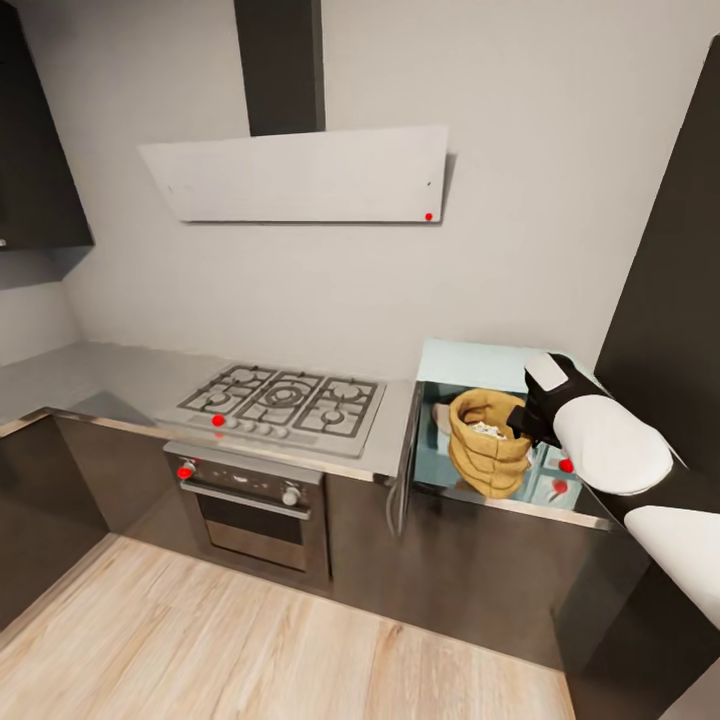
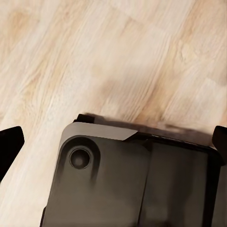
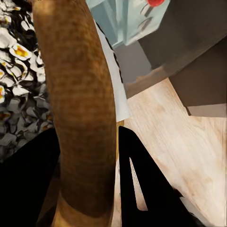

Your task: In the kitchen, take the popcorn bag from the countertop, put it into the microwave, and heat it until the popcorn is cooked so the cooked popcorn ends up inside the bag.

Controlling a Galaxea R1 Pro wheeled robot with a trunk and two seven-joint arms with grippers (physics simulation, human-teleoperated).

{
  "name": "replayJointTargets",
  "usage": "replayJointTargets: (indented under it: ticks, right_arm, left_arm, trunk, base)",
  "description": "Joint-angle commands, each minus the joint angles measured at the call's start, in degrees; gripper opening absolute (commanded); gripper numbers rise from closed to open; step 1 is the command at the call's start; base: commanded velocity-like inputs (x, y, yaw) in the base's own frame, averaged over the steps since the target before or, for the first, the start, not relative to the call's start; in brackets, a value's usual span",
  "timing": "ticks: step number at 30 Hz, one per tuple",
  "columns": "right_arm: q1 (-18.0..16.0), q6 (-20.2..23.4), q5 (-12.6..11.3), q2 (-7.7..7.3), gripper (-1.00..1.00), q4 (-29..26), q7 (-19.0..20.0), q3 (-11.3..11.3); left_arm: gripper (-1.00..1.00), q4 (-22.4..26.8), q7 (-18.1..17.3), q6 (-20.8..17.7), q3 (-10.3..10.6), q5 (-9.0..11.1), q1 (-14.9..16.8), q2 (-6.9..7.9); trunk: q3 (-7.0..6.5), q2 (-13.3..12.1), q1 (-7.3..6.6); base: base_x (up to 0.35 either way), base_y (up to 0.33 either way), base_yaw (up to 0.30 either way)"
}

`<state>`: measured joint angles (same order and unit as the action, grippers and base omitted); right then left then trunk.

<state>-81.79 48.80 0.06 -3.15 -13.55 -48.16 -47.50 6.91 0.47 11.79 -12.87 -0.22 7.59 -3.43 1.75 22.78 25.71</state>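
Tan-brown crumpled paper popcorn bag (image 1: 487, 443) at 3 o'clock, in front of pale mint-blue microwave (image 1: 470, 362). Right gripper (image 3: 116, 156) jaws pinching rolled rim. Likely light, soft, crushable; rim the firmest hold. Left gripper (image 2: 113, 142) jaws spread, empty.

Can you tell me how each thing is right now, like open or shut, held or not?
popcorn bag: upright, top open, white popped pieces inside, held at its rim.
right gripper: shut on the bag's rim, one finger each side.
microwave: door swung open to the left.
left gripper: open, holding nothing, over the wooden floor.
oven: door shut.
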Motion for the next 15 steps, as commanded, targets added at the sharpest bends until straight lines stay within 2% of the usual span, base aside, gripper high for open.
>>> replayJointTargets:
  ticks: [1, 15]
  right_arm:
    - [-0.1, -1.5, -0.6, -0.01, -1.00, -0.2, -0.1, 0.1]
    - [-0.1, -1.5, -0.6, -0.01, -1.00, -0.2, -0.1, 0.1]
  left_arm:
    - [1.00, -0.1, 0.1, 0.2, -0.1, 0.0, 0.1, -0.02]
    - [1.00, -0.1, 0.1, 0.2, -0.1, 0.0, 0.1, -0.02]
  trunk:
    - [0.11, 0.1, 0.07]
    - [0.11, 0.1, 0.07]
  base:
    - [0.241, 0.000, 0.000]
    - [0.021, 0.000, 0.000]
